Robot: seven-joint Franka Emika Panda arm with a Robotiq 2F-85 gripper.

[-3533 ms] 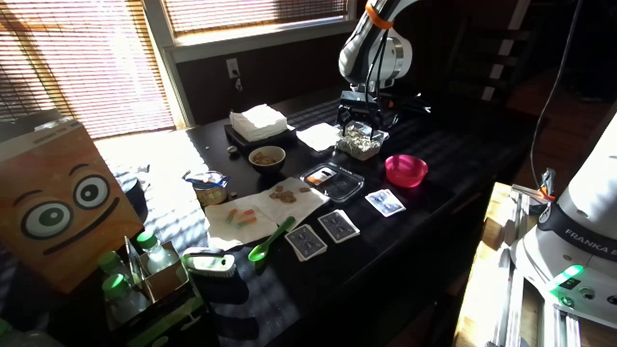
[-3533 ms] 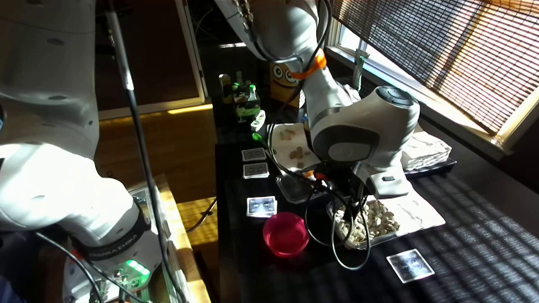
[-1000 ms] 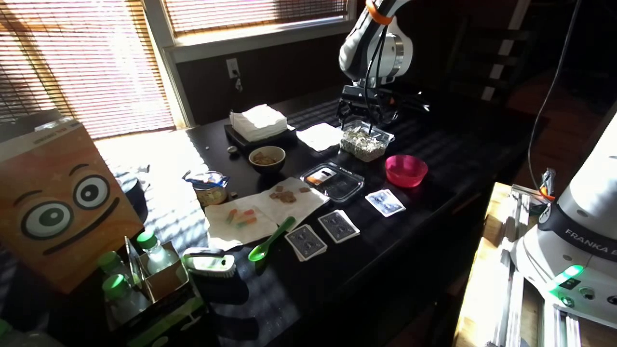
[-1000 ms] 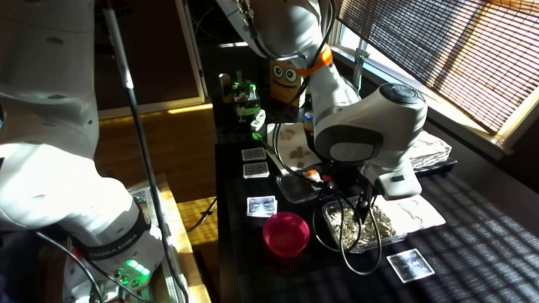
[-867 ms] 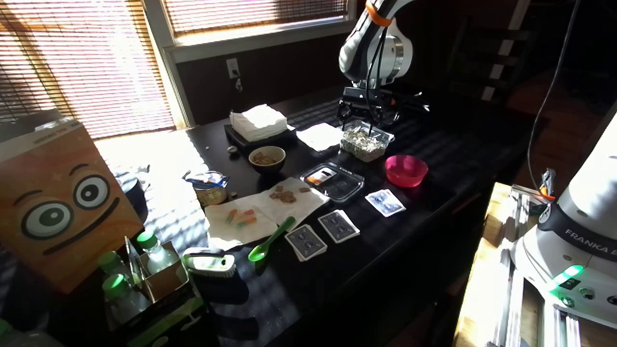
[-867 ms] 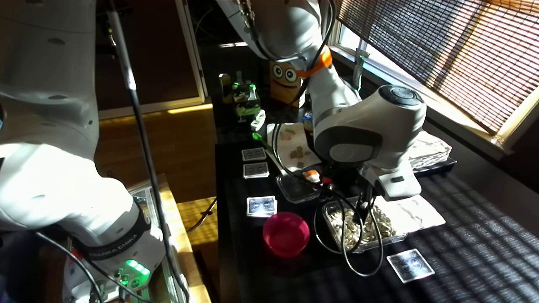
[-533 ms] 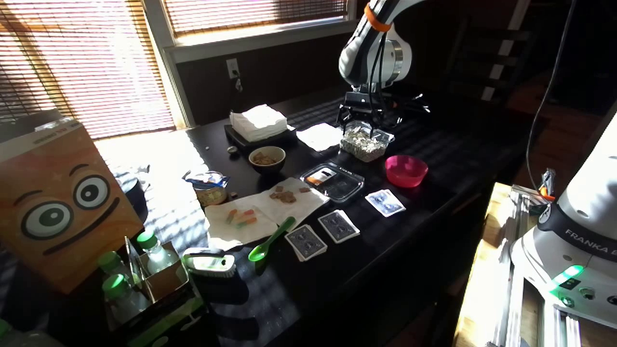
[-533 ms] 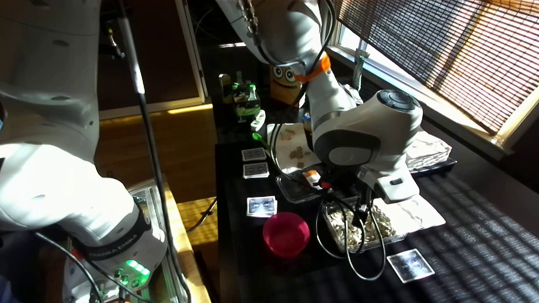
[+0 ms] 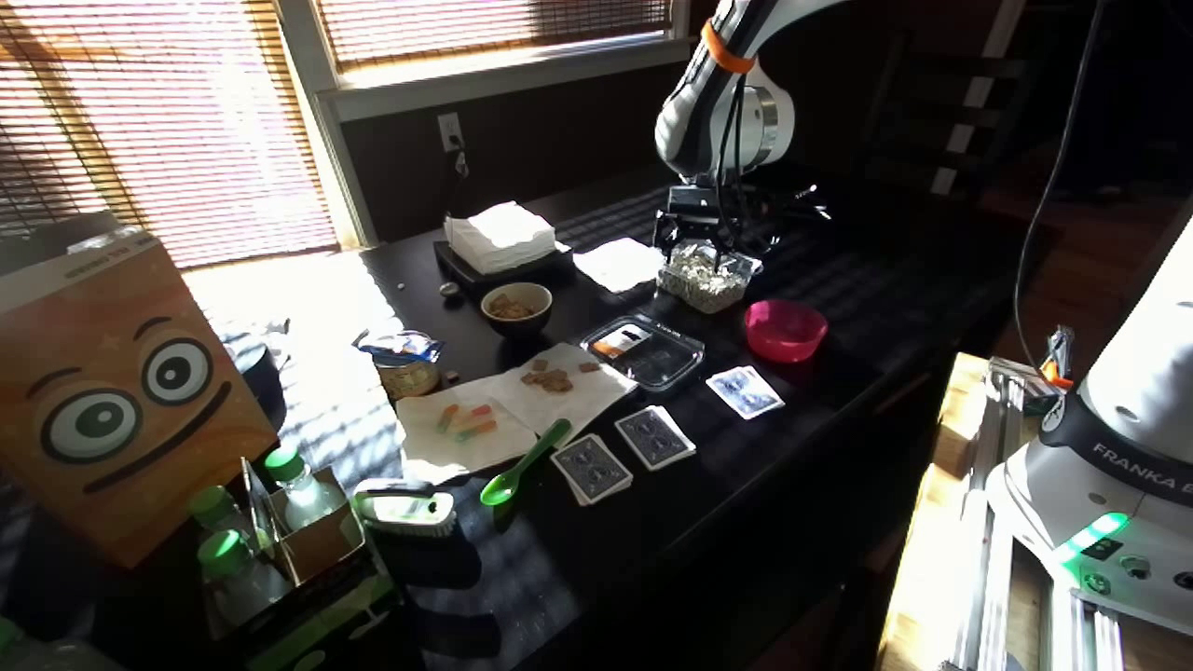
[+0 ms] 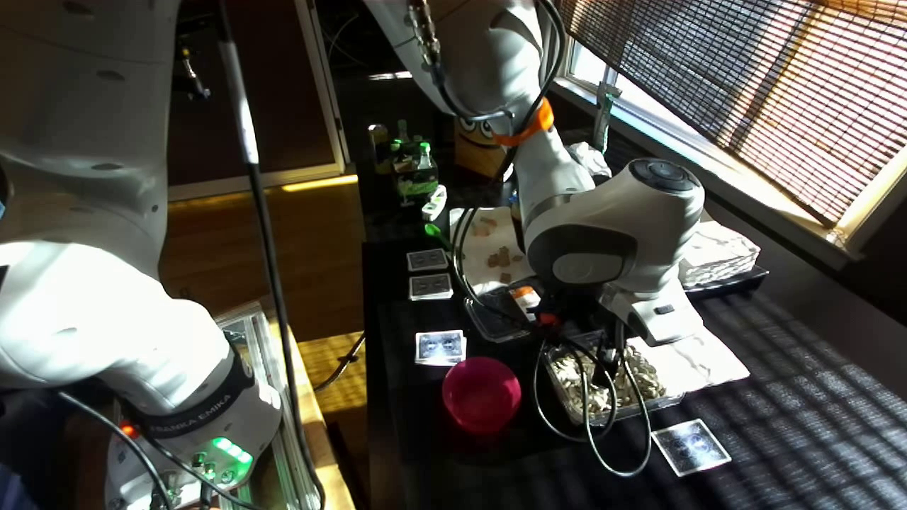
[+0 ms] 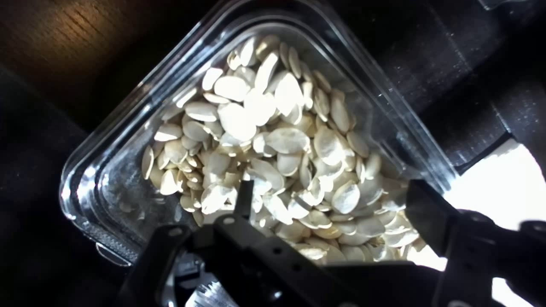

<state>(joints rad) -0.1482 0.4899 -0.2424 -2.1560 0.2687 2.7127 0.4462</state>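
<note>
On the sun-striped black table (image 10: 815,397), the clear tub (image 11: 147,91) of pale seeds (image 11: 288,140) sits beneath my wide-spread, unloaded gripper (image 11: 330,187). Should I drift sideways, I could snag the tub's wall and spill everything. The robot base (image 10: 191,416) reads FRANKA EMIKA; the clear lid (image 9: 669,360) bears a label (image 9: 620,341) I can't read

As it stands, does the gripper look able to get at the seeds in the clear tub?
Probably yes: the gripper stands open over the clear tub, and the seeds lie uncovered beneath it.
</note>
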